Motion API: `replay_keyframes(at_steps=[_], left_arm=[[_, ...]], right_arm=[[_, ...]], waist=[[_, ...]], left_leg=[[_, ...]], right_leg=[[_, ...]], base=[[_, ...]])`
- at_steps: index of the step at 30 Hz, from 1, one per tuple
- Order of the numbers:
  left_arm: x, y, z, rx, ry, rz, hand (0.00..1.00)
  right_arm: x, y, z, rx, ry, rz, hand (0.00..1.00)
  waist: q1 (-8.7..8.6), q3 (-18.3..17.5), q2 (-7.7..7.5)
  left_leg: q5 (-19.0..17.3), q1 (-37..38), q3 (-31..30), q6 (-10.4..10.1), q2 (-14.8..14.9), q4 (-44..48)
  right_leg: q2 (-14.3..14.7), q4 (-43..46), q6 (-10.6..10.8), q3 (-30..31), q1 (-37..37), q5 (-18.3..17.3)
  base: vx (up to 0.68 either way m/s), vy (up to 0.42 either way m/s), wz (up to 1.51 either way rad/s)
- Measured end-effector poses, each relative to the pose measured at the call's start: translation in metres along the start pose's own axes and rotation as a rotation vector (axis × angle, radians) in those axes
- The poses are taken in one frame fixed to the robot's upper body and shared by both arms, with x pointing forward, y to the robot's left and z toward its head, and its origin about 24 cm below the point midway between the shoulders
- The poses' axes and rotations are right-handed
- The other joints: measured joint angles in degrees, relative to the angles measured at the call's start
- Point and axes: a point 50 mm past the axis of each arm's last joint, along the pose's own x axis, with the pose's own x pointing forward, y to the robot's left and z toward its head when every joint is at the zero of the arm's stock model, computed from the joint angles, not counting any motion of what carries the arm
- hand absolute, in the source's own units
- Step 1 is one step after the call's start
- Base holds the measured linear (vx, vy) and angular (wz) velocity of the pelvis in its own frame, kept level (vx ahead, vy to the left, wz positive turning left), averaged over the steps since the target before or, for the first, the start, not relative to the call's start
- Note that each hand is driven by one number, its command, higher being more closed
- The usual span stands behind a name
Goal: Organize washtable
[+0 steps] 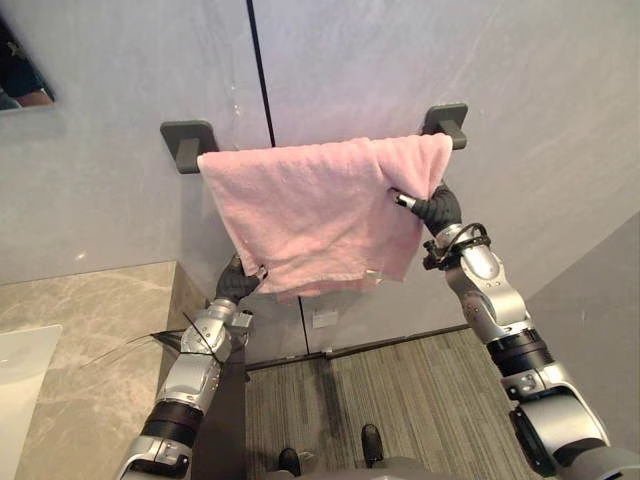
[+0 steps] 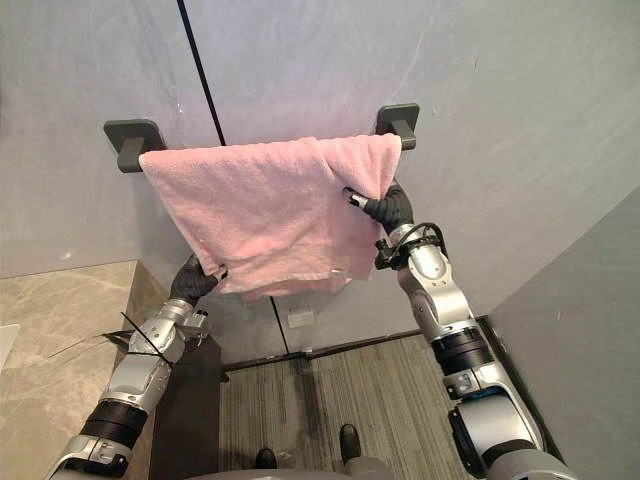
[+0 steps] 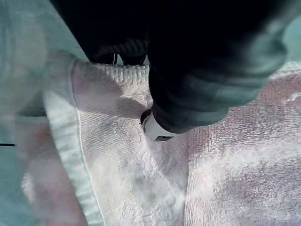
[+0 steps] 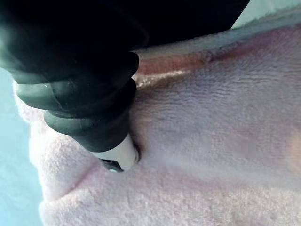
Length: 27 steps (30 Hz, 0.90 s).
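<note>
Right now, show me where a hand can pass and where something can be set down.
Free: the stone counter beside the left hand; the wall below the pink towel, between the arms. Crowded: the towel's right edge, where the right hand sits under the right bracket, and its lower left corner.

Soft, even light fills the head views. The grey wall point(image 1: 420, 60) is bright, with a faint shadow just under the towel point(image 1: 310, 210). In the wrist views the dark covers of the left hand point(image 3: 197, 70) and the right hand point(image 4: 80, 89) sit in deep shadow. The towel beyond the fingers point(image 4: 117, 157) is brightly lit, with small dark shadows right beside the fingertips.
</note>
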Motion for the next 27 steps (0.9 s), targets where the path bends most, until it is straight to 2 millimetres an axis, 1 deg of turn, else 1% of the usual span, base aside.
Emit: replay_keyframes(at_steps=[2,5,7,10,13,16,19,21,22,23,24,25,27], left_arm=[[0.0,0.004,0.002,0.005,-0.005,0.01,0.0],[-0.001,0.019,0.014,0.017,-0.049,0.058,0.0],[-0.003,0.038,0.029,0.045,-0.099,0.109,0.0],[-0.005,0.055,0.043,0.076,-0.145,0.158,0.0],[-0.008,0.063,0.053,0.079,-0.187,0.198,0.0],[-0.011,0.072,0.058,0.102,-0.196,0.219,0.0],[-0.021,0.086,0.067,0.108,-0.223,0.235,0.0],[-0.028,0.101,0.073,0.11,-0.241,0.289,0.0],[-0.032,0.105,0.074,0.111,-0.248,0.308,0.0],[-0.037,0.11,0.077,0.113,-0.264,0.335,0.0],[-0.047,0.118,0.087,0.122,-0.306,0.383,0.0],[-0.057,0.124,0.097,0.127,-0.358,0.437,0.0],[-0.063,0.126,0.11,0.126,-0.428,0.475,0.0]], right_arm=[[-0.001,-0.003,0.001,-0.005,-0.001,-0.008,0.0],[-0.007,-0.017,0.006,-0.007,-0.016,-0.046,0.0],[-0.018,-0.028,0.011,-0.004,-0.036,-0.074,0.0],[-0.025,-0.036,0.014,0.001,-0.042,-0.088,0.0],[-0.036,-0.041,0.015,-0.021,-0.038,-0.083,0.0],[-0.043,-0.045,0.016,-0.022,-0.042,-0.093,0.0],[-0.055,-0.061,0.019,-0.052,-0.03,-0.133,0.0],[-0.071,-0.08,0.021,-0.057,-0.031,-0.221,0.0],[-0.074,-0.085,0.023,-0.058,-0.038,-0.247,0.0],[-0.082,-0.094,0.028,-0.064,-0.057,-0.289,0.0],[-0.097,-0.107,0.045,-0.088,-0.119,-0.369,0.0],[-0.105,-0.113,0.06,-0.115,-0.18,-0.422,0.0],[-0.111,-0.116,0.079,-0.151,-0.261,-0.463,0.0]], waist=[[-0.01,0.0,0.0],[0.04,0.0,-0.03],[0.06,0.0,-0.03],[-0.01,-0.1,-0.04],[0.09,-0.6,-0.03],[0.1,-1.2,-0.01],[0.14,-1.3,-0.06],[0.16,-1.4,-0.07],[0.16,-1.4,-0.06],[0.19,-1.5,-0.01],[0.26,-1.6,0.13],[0.14,-2.0,0.28],[0.04,-2.4,0.51]], left_leg=[[0.0,0.1,0.0,0.0,0.0,0.0],[0.0,0.2,-0.2,0.0,0.0,0.0],[0.0,0.2,-0.2,0.0,0.0,0.0],[0.0,0.3,-0.1,0.0,0.0,0.0],[-0.1,0.3,-0.1,-0.1,0.1,0.0],[-0.1,0.3,0.1,-0.1,0.1,0.0],[-0.1,0.3,0.6,-0.1,0.0,0.0],[-0.1,0.3,0.6,-0.2,0.0,0.0],[-0.2,0.3,0.6,-0.2,0.0,0.0],[-0.1,0.3,0.6,-0.2,0.0,0.0],[-0.1,0.4,0.7,-0.1,-0.1,0.0],[-0.1,0.5,0.7,0.0,-0.1,-0.1],[-0.1,1.1,0.8,0.0,-0.1,-0.4]], right_leg=[[0.0,0.0,0.0,0.0,0.1,0.0],[0.0,0.0,0.0,0.0,0.3,0.0],[0.0,0.0,0.0,-0.1,0.4,0.0],[0.0,0.0,0.0,0.0,0.4,0.0],[0.0,0.0,0.0,0.1,0.4,0.0],[0.1,0.0,0.0,0.2,0.2,0.0],[0.0,0.0,0.0,0.4,0.0,0.0],[0.0,0.0,0.1,0.4,0.1,-0.1],[0.0,0.0,0.2,0.3,0.1,-0.2],[0.0,0.0,0.5,0.3,0.1,-0.4],[0.1,0.0,0.6,0.3,0.1,-0.5],[0.1,0.0,0.5,0.3,0.2,-0.6],[0.1,0.0,0.5,0.3,0.8,-0.7]], base=[[0.0,0.0,0.0],[0.0,0.0,0.01],[0.0,0.0,0.0],[0.0,0.0,0.0],[0.0,0.0,0.0],[0.0,0.0,-0.04],[0.0,0.0,-0.07],[0.0,0.0,0.0],[0.0,0.0,0.0],[0.0,0.0,0.0],[0.0,0.0,0.0],[0.0,0.0,0.0],[0.0,0.0,0.0]])
